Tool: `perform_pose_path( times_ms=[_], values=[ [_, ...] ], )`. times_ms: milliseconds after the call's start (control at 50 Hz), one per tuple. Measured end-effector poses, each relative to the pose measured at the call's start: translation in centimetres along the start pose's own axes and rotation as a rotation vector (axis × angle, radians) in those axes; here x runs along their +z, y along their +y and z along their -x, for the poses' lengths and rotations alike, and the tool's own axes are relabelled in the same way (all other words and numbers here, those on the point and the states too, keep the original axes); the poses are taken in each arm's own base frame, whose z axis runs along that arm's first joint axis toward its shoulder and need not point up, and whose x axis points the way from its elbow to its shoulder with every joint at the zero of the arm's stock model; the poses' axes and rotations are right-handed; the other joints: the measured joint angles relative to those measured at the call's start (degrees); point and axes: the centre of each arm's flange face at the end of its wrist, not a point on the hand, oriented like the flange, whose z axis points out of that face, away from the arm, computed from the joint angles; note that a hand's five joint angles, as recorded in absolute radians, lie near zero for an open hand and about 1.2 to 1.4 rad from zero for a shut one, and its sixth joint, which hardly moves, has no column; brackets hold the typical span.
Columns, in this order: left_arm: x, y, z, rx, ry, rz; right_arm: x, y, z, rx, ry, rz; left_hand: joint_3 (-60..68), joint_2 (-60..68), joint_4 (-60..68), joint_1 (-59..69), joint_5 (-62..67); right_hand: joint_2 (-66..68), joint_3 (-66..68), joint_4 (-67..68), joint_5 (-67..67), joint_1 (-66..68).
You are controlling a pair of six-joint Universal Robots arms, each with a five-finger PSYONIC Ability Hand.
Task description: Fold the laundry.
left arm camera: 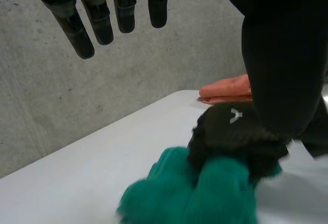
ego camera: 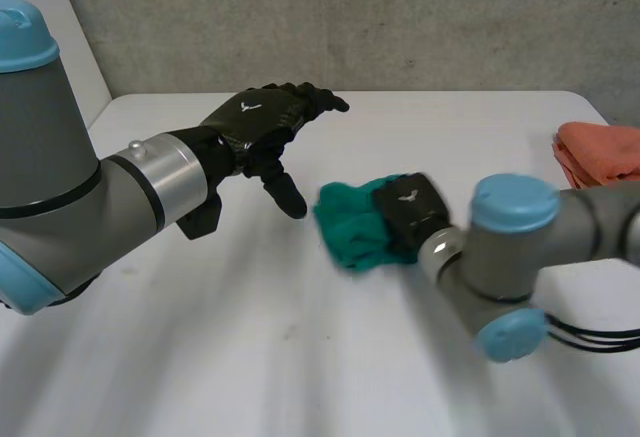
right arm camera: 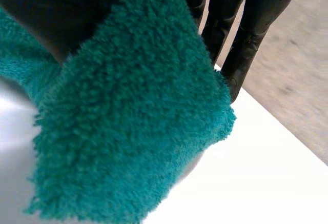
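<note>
My right hand [ego camera: 412, 209] is gripping the green cloth [ego camera: 352, 229] near the middle of the white table [ego camera: 300, 357]. In my right wrist view the terry is lying bunched between the thumb side of the palm and my straight fingers [right arm camera: 253, 29], which are running down behind it, so I am reading the hand as clamped on the cloth. One free edge is hanging loose past the fingertips, with bare table showing beneath it.

The cloth is sitting as a crumpled bundle, not a flat sheet, so its long axis is hard to make out. Most of the loose mass is sticking out from under my right hand toward my left side, and the rest is tucked under the palm.

My left hand [ego camera: 262, 122] is hovering above the table just beside the cloth, apart from it and holding nothing. Its fingers are stretching out straight toward the far edge of the table, and its thumb [ego camera: 288, 195] is pointing down, close to the near end of the bundle.

Farther out, an orange cloth [ego camera: 600, 152] is lying at the far right of the table, well apart from the green one, with my right arm [ego camera: 510, 247] crossing in front of it. A grey concrete wall [ego camera: 400, 17] is standing behind the table.
</note>
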Motion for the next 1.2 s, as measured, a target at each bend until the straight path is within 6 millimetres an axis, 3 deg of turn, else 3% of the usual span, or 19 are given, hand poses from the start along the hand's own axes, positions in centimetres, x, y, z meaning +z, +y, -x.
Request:
perform_pose_path(
  times_ms=[20,60,80,220,420,540,580,600,680,820,960,1020,1040,1100,1160,1180,1200],
  values=[
    [0.0,0.0,0.0,0.0,0.0,0.0,0.2,0.5,-1.7,-0.013,0.023,0.011,0.0,0.0,0.0,0.0,0.0,0.0,0.0,0.0,0.0,0.0],
    [0.0,0.0,0.0,0.0,0.0,0.0,0.3,0.7,-2.2,-0.017,0.03,0.014,0.0,0.0,0.0,0.0,0.0,0.0,0.0,0.0,0.0,0.0],
    [0.0,0.0,0.0,-0.001,0.0,0.001,0.5,1.7,-5.4,-0.05,0.071,0.032,0.0,0.0,0.0,0.0,0.0,0.0,0.0,0.0,0.0,0.0],
    [0.1,0.2,0.0,-0.004,-0.001,0.006,1.3,4.2,-13.0,-0.159,0.147,0.04,0.0,0.0,0.0,0.0,0.0,0.0,0.5,0.4,0.7,0.0],
    [0.1,0.7,0.1,-0.009,-0.002,0.02,3.0,5.4,-20.4,-0.233,0.179,-0.054,0.0,0.1,0.0,0.0,0.0,0.0,0.5,0.4,0.8,0.0],
    [0.4,0.9,0.2,-0.008,-0.011,0.017,4.6,3.6,-24.8,-0.256,0.242,-0.168,0.0,0.1,0.1,0.0,0.0,0.0,0.5,0.4,0.8,0.0],
    [0.4,0.9,0.3,-0.008,-0.012,0.016,4.7,3.4,-25.1,-0.256,0.247,-0.177,0.0,0.1,0.1,0.0,0.0,0.0,0.5,0.4,0.8,0.0],
    [0.4,1.0,0.4,-0.008,-0.022,0.015,5.4,2.0,-27.0,-0.25,0.28,-0.242,0.1,0.1,0.1,0.0,0.0,0.0,0.5,0.5,0.8,0.0],
    [0.4,1.0,0.5,-0.006,-0.041,0.014,6.0,0.3,-30.0,-0.231,0.322,-0.33,0.1,0.1,0.1,0.0,0.0,0.0,0.5,0.8,0.8,0.8],
    [0.3,0.8,0.8,-0.003,-0.068,0.009,5.1,-0.8,-36.2,-0.205,0.395,-0.444,0.1,0.1,0.1,0.0,0.1,0.0,0.6,0.9,0.8,0.8],
    [0.3,0.9,0.9,-0.007,-0.076,0.014,4.1,1.2,-39.0,-0.202,0.366,-0.464,0.1,0.1,0.1,0.0,0.1,0.0,1.0,1.1,0.8,0.8],
    [0.3,1.1,0.9,-0.01,-0.077,0.02,3.8,3.0,-39.6,-0.194,0.331,-0.446,0.1,0.1,0.1,0.0,0.1,0.0,1.0,1.1,0.8,0.8],
    [0.4,1.3,1.0,-0.013,-0.079,0.026,3.6,4.6,-39.8,-0.181,0.306,-0.425,0.1,0.1,0.1,0.0,0.1,0.0,1.0,1.1,0.8,0.8],
    [0.5,1.7,1.1,-0.016,-0.085,0.036,3.4,6.8,-39.9,-0.156,0.283,-0.391,0.1,0.1,0.1,0.0,0.1,0.0,1.0,1.1,0.8,0.8],
    [0.6,1.9,1.1,-0.018,-0.088,0.041,3.2,8.3,-39.9,-0.136,0.274,-0.365,0.1,0.1,0.1,0.0,0.1,0.0,1.0,1.1,0.8,0.7],
    [0.7,2.2,1.2,-0.021,-0.091,0.051,2.9,9.9,-39.9,-0.112,0.267,-0.335,0.1,0.1,0.1,0.0,0.1,0.0,1.0,1.1,0.8,0.7],
    [0.7,2.2,1.2,-0.021,-0.091,0.051,2.9,9.9,-39.9,-0.112,0.267,-0.335,0.1,0.1,0.1,0.0,0.1,0.0,1.0,1.1,0.8,0.7]
  ],
)
